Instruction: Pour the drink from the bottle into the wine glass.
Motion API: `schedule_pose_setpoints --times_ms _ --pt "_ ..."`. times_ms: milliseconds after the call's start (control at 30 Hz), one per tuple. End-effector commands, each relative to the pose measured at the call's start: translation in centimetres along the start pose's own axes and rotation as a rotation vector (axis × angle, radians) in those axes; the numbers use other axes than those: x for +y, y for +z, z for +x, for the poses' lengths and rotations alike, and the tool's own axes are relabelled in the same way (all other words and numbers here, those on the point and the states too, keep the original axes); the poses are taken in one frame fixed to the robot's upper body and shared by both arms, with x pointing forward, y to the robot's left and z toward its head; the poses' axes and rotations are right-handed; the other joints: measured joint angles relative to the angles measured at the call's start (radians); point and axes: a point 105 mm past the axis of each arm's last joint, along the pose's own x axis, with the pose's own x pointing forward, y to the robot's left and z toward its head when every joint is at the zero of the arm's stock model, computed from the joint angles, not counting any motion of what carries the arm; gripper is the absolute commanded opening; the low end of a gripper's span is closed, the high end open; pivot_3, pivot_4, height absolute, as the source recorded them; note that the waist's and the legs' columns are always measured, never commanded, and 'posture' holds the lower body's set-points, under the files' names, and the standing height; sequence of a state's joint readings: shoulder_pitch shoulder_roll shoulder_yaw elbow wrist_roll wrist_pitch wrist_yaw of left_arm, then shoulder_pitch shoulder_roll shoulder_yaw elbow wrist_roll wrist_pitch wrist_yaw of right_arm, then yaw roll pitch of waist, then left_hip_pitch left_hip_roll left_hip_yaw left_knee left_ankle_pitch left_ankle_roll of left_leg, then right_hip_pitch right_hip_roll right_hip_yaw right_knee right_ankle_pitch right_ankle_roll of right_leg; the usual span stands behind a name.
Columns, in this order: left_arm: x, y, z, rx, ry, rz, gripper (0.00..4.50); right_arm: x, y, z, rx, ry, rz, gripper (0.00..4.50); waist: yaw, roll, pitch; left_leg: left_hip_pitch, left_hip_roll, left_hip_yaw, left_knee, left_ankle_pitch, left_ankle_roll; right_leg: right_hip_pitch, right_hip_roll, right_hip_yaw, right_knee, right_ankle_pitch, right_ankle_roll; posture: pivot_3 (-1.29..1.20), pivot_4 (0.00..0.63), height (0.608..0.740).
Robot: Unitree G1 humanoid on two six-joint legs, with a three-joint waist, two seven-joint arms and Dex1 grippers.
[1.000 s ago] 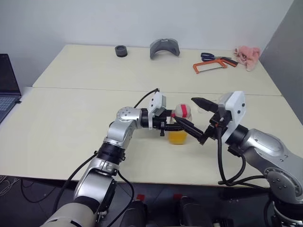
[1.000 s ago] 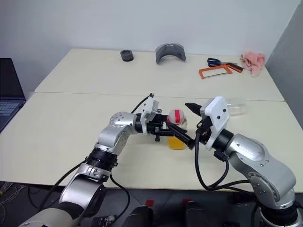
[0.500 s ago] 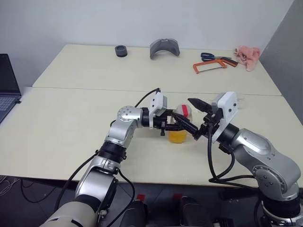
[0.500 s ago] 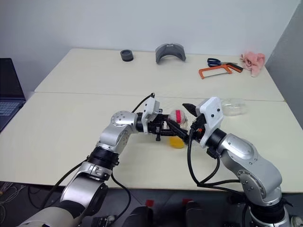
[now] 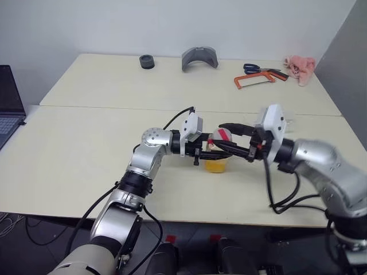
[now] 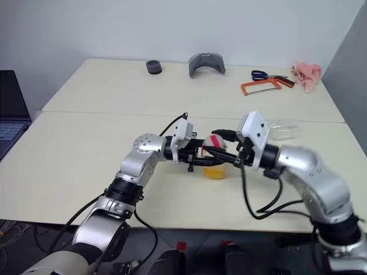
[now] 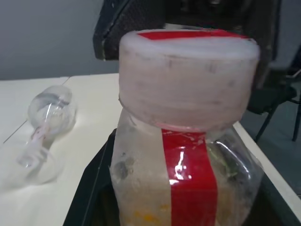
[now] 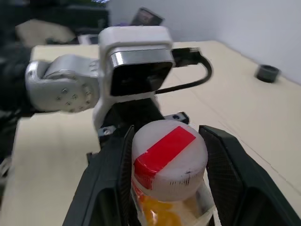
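The bottle point(image 5: 217, 153) is clamped upright by the left gripper point(image 5: 213, 150), while its cap point(image 8: 168, 154) is gripped by the right gripper point(image 8: 167, 157).

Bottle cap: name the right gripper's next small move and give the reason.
Probably open the right gripper to take a fresh grip on the cap and twist it off. Its fingers are already closed on the cap, the left gripper holds the bottle upright, and the cap is on.

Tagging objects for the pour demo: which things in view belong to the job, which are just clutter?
Job:
- bottle, held by left gripper
- drink
- cap, right gripper around it
- wine glass, lying on its side

Clutter:
- hacksaw
- scissors
- pink cloth
- black ring
- grey curved part
- laptop
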State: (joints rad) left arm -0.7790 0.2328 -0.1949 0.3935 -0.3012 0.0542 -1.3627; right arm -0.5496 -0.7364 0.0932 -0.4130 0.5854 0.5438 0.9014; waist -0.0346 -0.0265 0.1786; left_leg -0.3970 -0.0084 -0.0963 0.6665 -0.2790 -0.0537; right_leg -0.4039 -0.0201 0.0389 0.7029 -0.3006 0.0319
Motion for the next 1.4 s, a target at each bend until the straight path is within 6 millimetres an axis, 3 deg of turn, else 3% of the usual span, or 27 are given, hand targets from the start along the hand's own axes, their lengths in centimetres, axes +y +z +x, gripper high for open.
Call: schedule_pose_setpoints --times_ms 33,133,200,233,300,400,500,567,700,800,1233,1400 --pt "0.2 1.9 0.4 -0.045 -0.012 0.050 1.80 -0.2 -0.1 -0.2 0.027 0.119 -0.040 1.86 -0.001 0.000 0.000 0.000 0.000 0.000 0.000 0.000 0.000 0.000 0.000 0.000 0.000 0.000 0.000 0.00 0.150 0.740" --pt "0.3 1.9 0.3 -0.048 0.001 0.050 1.80 0.1 -0.7 -0.6 0.072 0.161 -0.011 1.86 0.001 0.000 0.000 0.000 0.001 0.000 0.000 0.000 0.000 0.000 0.000 0.000 0.000 0.000 0.000 0.00 0.150 0.740" --pt "0.2 1.8 0.3 -0.048 0.012 0.046 1.79 -0.6 -0.6 -0.9 0.049 0.075 -0.002 1.86 0.002 0.000 0.000 -0.001 0.000 -0.002 0.000 0.000 0.000 0.000 -0.001 0.000 0.000 0.000 0.000 0.00 0.150 0.740" --pt "0.2 1.8 0.3 -0.048 0.017 0.045 1.79 -1.0 -0.4 -1.0 0.027 0.027 0.005 2.57 0.002 0.000 0.000 -0.001 0.000 -0.003 0.001 0.000 0.000 0.000 -0.001 0.000 0.000 0.000 0.000 0.00 0.150 0.740" --pt "0.2 1.8 0.2 -0.051 0.029 0.041 1.79 -1.8 0.4 -1.5 -0.019 -0.077 0.002 3.17 0.002 0.000 0.000 -0.001 0.000 -0.004 0.001 0.000 0.000 0.000 -0.002 0.000 0.000 0.000 0.000 0.00 0.150 0.740" --pt "0.6 1.8 0.2 -0.059 0.064 0.034 1.79 -0.1 1.3 -2.5 -0.044 -0.107 0.044 4.25 0.005 0.000 0.000 -0.002 0.000 -0.004 0.001 0.000 0.000 -0.001 -0.002 0.000 0.000 0.000 0.000 0.00 0.150 0.740" --pt "1.1 1.7 0.2 -0.055 0.097 0.026 1.79 1.5 2.0 -2.6 -0.072 -0.124 0.080 4.25 0.004 0.000 0.000 -0.002 0.000 -0.005 0.000 0.000 0.000 -0.001 -0.002 0.000 0.000 0.000 0.000 0.00 0.150 0.740" --pt "1.6 1.6 0.3 -0.053 0.119 0.024 1.79 1.8 2.1 -1.5 -0.131 -0.272 0.105 4.25 0.001 0.000 0.000 -0.002 0.000 -0.004 0.000 0.000 0.000 -0.001 -0.002 0.000 0.000 0.000 0.000 0.00 0.150 0.740" --pt "1.9 1.6 0.6 -0.057 0.127 0.025 1.79 0.4 1.5 -0.5 -0.151 -0.586 0.093 4.25 -0.001 0.001 0.000 -0.001 0.001 -0.004 0.000 0.000 0.000 -0.002 0.000 0.001 0.002 0.000 0.000 0.00 0.150 0.740" --pt "2.1 1.7 0.8 -0.061 0.126 0.031 1.79 -0.2 1.3 -0.2 -0.181 -0.720 0.117 4.25 0.001 0.001 0.000 -0.001 0.000 -0.004 0.001 0.001 -0.001 -0.002 0.000 0.001 0.003 0.000 0.000 0.00 0.150 0.740" --pt "2.3 1.4 0.9 -0.054 0.123 0.041 1.79 0.2 -0.1 0.3 -0.151 -0.753 0.179 4.25 0.000 0.001 0.000 -0.001 0.000 -0.004 0.000 0.000 0.000 -0.001 0.000 0.001 0.002 0.000 0.000 0.00 0.150 0.740" --pt "2.2 1.2 0.8 -0.048 0.122 0.042 1.79 -0.1 -0.3 0.3 -0.156 -0.749 0.185 3.04 0.000 0.001 0.000 -0.001 0.000 -0.004 0.000 0.000 0.000 -0.001 0.000 0.001 0.002 0.000 0.000 0.00 0.150 0.740"
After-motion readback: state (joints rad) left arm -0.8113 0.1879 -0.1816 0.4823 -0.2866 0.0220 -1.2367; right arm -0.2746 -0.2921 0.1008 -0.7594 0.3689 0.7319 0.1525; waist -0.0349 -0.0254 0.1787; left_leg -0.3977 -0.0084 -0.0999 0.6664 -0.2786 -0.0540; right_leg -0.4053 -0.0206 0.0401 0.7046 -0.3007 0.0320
